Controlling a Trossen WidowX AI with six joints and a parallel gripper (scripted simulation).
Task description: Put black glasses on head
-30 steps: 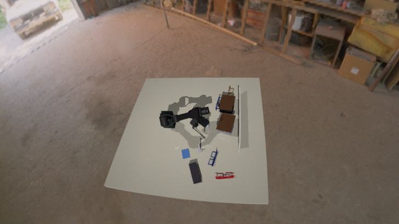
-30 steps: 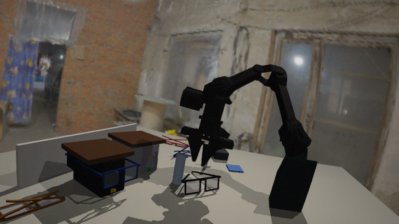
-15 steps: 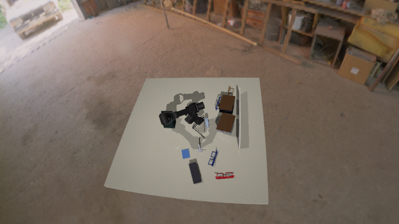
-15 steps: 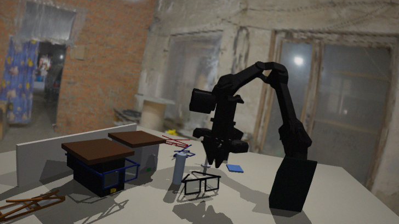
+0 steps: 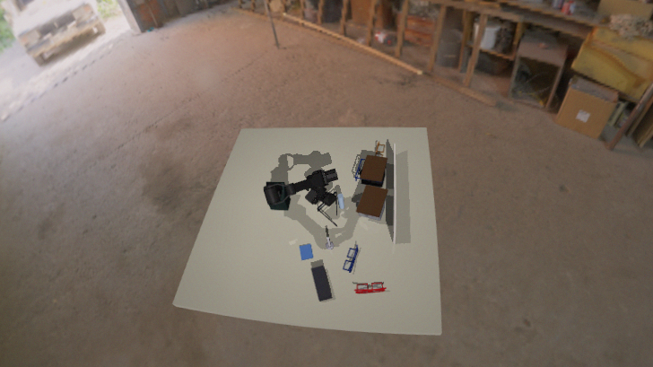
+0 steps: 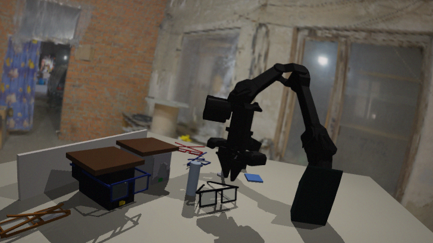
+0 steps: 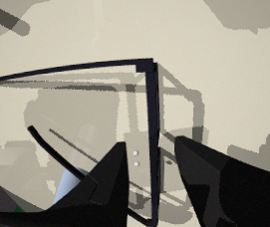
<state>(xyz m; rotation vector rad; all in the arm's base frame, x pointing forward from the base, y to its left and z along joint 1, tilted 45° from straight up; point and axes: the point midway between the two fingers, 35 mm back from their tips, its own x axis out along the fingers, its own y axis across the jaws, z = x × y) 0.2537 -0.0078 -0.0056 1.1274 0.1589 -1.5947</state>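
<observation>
The black glasses [image 5: 327, 216] [image 6: 218, 191] [image 7: 153, 114] stand upright on the table with their temples spread. My gripper [image 6: 230, 177] [image 7: 150, 146] is partly open and points down above them. In the wrist view the front frame runs between the two fingers, about midway, touching neither. The green-tag head [image 5: 371, 201] [image 6: 163, 160] is grey with a brown top; its green tag [image 6: 160, 179] [image 7: 18, 210] shows low on its front. The other head [image 5: 373, 169] [image 6: 92, 187] is black, has a yellow tag [image 6: 122, 202], and wears blue glasses [image 6: 129, 182].
A pale blue cylinder [image 5: 341, 200] [image 6: 193, 179] [image 7: 69, 184] stands close beside the black glasses. A white panel [image 5: 395, 188] [image 6: 28, 176] stands behind the heads. Orange glasses [image 6: 35, 219], loose blue glasses [image 5: 351, 258], red glasses [image 5: 370, 287], a dark box [image 5: 321, 283] and a blue pad [image 5: 306, 251] lie around.
</observation>
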